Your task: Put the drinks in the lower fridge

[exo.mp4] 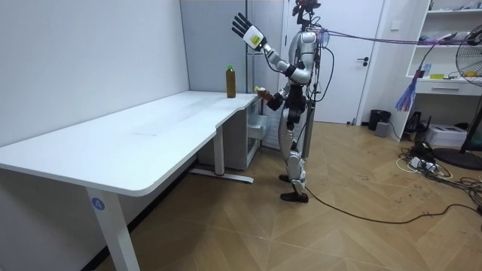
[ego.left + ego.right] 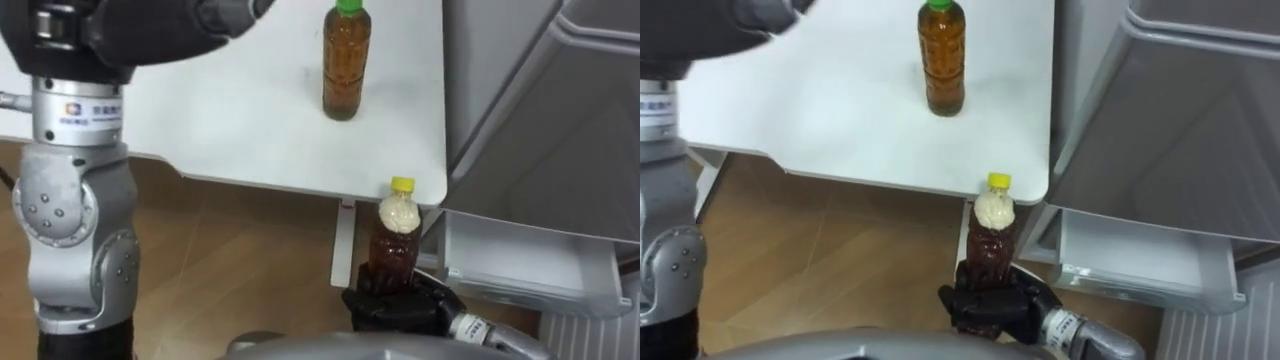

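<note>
The right hand (image 2: 400, 305) wraps its fingers round a yellow-capped bottle (image 2: 396, 240), held low by the open fridge drawer (image 2: 530, 265) — seemingly ready for loading. A green-capped bottle (image 2: 346, 65) waits on the tabletop (image 2: 200, 110); the left hand (image 1: 242, 24) is raised clear, fingers spread.

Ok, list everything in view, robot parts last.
green-cap bottle: one, brown, upright on the table.
yellow-cap bottle: one, brown, held upright by the table's corner.
table: one, white, before the robot.
fridge: one, grey, right of the table.
drawer: one, pale, open, low on the fridge.
left robot hand: one, black, open, raised above the table.
right robot hand: one, black, shut on the yellow-cap bottle.
</note>
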Robot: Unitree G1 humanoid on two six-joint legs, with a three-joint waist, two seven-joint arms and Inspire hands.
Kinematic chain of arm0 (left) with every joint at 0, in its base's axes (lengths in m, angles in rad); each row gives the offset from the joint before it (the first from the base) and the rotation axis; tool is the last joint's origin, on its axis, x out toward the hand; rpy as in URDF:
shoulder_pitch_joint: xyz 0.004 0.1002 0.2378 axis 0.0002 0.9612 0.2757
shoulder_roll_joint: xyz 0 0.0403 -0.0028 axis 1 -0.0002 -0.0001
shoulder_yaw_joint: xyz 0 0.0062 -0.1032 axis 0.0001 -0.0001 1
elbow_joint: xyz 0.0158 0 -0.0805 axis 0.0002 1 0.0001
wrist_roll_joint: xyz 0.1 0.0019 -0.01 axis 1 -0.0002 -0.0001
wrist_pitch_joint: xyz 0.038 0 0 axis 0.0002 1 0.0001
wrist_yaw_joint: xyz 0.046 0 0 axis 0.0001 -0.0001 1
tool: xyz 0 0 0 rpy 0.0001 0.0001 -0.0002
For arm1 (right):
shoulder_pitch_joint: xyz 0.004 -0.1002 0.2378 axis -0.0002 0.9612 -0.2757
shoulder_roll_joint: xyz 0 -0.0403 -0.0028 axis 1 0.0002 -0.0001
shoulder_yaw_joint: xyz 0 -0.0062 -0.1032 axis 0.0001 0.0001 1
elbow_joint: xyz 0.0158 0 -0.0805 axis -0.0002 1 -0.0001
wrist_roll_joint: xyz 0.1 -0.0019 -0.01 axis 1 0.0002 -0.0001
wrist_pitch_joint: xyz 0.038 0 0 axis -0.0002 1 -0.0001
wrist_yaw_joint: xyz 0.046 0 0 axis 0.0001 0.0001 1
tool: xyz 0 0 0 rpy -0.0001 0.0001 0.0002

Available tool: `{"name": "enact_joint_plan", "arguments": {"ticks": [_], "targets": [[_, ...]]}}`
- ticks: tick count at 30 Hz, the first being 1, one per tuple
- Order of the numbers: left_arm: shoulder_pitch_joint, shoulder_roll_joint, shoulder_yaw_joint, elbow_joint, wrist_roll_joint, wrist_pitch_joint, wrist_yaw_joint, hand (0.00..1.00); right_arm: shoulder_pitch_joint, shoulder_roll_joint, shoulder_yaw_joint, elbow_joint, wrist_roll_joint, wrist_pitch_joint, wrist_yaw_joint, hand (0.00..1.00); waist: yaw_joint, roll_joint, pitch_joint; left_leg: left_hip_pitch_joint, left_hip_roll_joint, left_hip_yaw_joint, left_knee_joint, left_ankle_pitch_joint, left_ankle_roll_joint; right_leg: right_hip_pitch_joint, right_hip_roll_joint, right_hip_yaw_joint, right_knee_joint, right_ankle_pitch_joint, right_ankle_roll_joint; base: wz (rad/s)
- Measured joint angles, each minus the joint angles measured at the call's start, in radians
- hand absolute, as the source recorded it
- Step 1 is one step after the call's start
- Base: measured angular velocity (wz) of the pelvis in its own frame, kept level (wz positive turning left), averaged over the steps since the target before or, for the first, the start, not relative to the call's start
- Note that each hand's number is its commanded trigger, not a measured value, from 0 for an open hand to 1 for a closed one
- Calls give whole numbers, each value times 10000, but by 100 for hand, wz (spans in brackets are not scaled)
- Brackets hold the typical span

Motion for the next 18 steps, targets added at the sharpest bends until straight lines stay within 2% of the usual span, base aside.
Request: {"name": "enact_joint_plan", "arguments": {"ticks": [2, 4, 5, 7, 10, 13, 14, 16, 17, 18], "targets": [[85, -69, 394, 0, 442, -201, 528, 0, 257, 141, -367, 6, 3, -4, -2, 100, 138, 6, -9, 22, -10, -90, 3, -2, 1, 120, 28, -11, -142, 1, 0, 9], [110, -178, 726, 1, 639, -245, 1070, 0, 452, 164, -541, 6, -10, -6, -3, 100, 241, -1, -21, 13, -3, -144, 11, -2, 0, 119, 48, -20, -142, 0, 0, 5], [190, -241, 920, 34, 811, -306, 1499, 0, 576, 158, -624, 6, -16, -5, -9, 100, 365, -8, -39, 16, -2, -170, 7, -2, -1, 119, 57, -22, -142, 1, 0, 0], [514, -319, 1186, 139, 1022, -431, 2097, 0, 708, 124, -693, 7, -13, -1, -13, 100, 395, 39, -42, 23, -1, -198, 11, -2, -1, 129, 65, -42, -143, 1, 0, 0], [741, -344, 1316, 971, 1234, -443, 2875, 0, 767, 132, -898, 15, -77, 96, -80, 100, 586, 137, -53, 59, -1, -209, -7, -1, -2, 144, 68, -34, -137, 0, 0, 0], [1026, -344, 1449, 1712, 1554, -439, 3496, 0, 796, 159, -1078, 19, -260, 95, -249, 100, 600, 144, -44, 209, 0, -279, -58, 0, -3, 302, 72, -82, -175, 0, -1, 3], [1227, -343, 1545, 1919, 1561, -440, 3736, 0, 865, 167, -1124, 9, -258, 94, -315, 100, 563, 109, -66, 265, -10, -296, -101, 0, -3, 393, 78, -105, -286, 0, -1, 0], [1492, -342, 1617, 2114, 1561, -439, 4179, 0, 1043, 196, -1245, 8, -253, 94, -448, 100, 561, 104, -37, 358, -17, -336, -134, -1, -3, 511, 75, -188, -319, -6, 8, 4], [1677, -342, 1684, 2230, 1556, -452, 4416, 0, 1074, 241, -1345, 22, -269, 88, -558, 100, 573, 35, -73, 386, -21, -337, -146, 0, -3, 529, 76, -199, -329, -11, 15, 4], [1740, -343, 1716, 2328, 1557, -453, 4520, 0, 1078, 269, -1405, 36, -279, 87, -616, 100, 563, 0, -75, 395, -21, -338, -133, 0, -3, 534, 77, -198, -331, -11, 16, 0]]}}
